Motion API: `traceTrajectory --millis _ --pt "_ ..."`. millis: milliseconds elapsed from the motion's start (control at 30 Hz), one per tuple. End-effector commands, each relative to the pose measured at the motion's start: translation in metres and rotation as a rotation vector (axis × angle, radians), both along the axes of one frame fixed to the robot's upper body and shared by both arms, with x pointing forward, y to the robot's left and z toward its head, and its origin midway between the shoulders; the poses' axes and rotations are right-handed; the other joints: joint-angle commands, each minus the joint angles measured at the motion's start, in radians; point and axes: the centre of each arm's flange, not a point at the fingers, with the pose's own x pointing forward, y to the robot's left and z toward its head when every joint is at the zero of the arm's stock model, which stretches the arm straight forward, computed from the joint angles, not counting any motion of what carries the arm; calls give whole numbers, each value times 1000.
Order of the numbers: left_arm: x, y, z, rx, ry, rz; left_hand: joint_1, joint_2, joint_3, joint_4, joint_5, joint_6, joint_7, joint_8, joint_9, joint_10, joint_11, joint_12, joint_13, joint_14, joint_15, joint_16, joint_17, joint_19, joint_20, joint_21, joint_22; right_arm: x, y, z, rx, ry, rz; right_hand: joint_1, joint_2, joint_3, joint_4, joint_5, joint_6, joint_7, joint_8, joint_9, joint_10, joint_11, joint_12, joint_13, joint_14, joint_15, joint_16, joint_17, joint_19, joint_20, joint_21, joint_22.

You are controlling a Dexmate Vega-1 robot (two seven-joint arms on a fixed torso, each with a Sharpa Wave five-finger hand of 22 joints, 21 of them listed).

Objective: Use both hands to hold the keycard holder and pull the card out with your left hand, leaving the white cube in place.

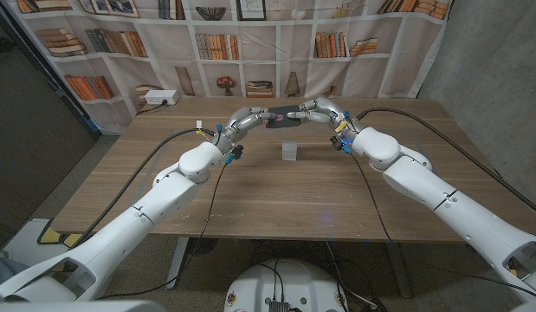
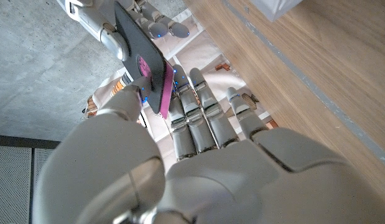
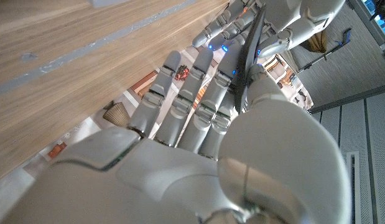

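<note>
The left hand and the right hand meet above the far middle of the counter, each gripping one end of the dark keycard holder, which hangs between them clear of the wood. In the left wrist view the left thumb and fingers pinch the holder's end, where a pink card edge shows. The white cube stands on the counter just in front of the hands, apart from them. A white power strip lies at the far left edge, before a bookshelf backdrop.
</note>
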Motion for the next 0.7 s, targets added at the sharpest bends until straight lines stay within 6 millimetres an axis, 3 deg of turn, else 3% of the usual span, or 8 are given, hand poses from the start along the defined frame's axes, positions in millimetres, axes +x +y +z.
traceTrajectory --millis 33,100,167,400,700 --pt "2 -5 1 35 5 -42 -28 -18 -22 10 -42 -34 -3 -29 -15 -47 -11 -21 -17 -44 -26 -4 4 -17 26 -3 2 3 0 -4 34 70 96 17 8 1 8 -5 8 -7 3 3 3 1 6 7 12 -39 -2 2 -5 -9 -5 0" --pt "1 -5 1 50 20 -28 -40 -25 -34 14 -82 -72 -8 -60 -29 -95 -11 -40 -33 -90 9 -6 4 -23 55 -1 2 5 0 -5 42 97 135 23 11 -1 7 -7 6 -7 1 3 2 4 9 10 33 -46 8 6 7 -19 -2 0" --pt "1 -6 1 54 27 -25 -61 -32 -49 23 -118 -112 -23 -88 -38 -146 -6 -51 -45 -140 27 -8 5 -35 86 -2 3 6 0 -6 54 106 150 35 17 -6 7 -10 0 -2 -2 6 -8 11 10 16 74 -47 21 10 51 -37 12 -1" --pt "0 -7 0 73 51 -37 -102 -52 -80 38 -174 -156 -16 -125 -50 -192 1 -47 -64 -200 59 -4 4 -55 107 -3 4 6 -3 -3 116 57 141 38 16 -9 9 -11 -5 3 -4 10 -11 16 10 18 76 -44 11 5 60 -45 11 -2" --pt "-4 -7 -1 72 50 -41 -128 -65 -99 47 -187 -166 -5 -138 -53 -209 11 -45 -73 -216 66 0 5 -64 109 -3 4 4 -11 -1 134 -16 46 36 17 -13 15 -13 -1 1 -6 10 -12 9 6 11 66 -42 -2 0 42 -34 -1 -3"
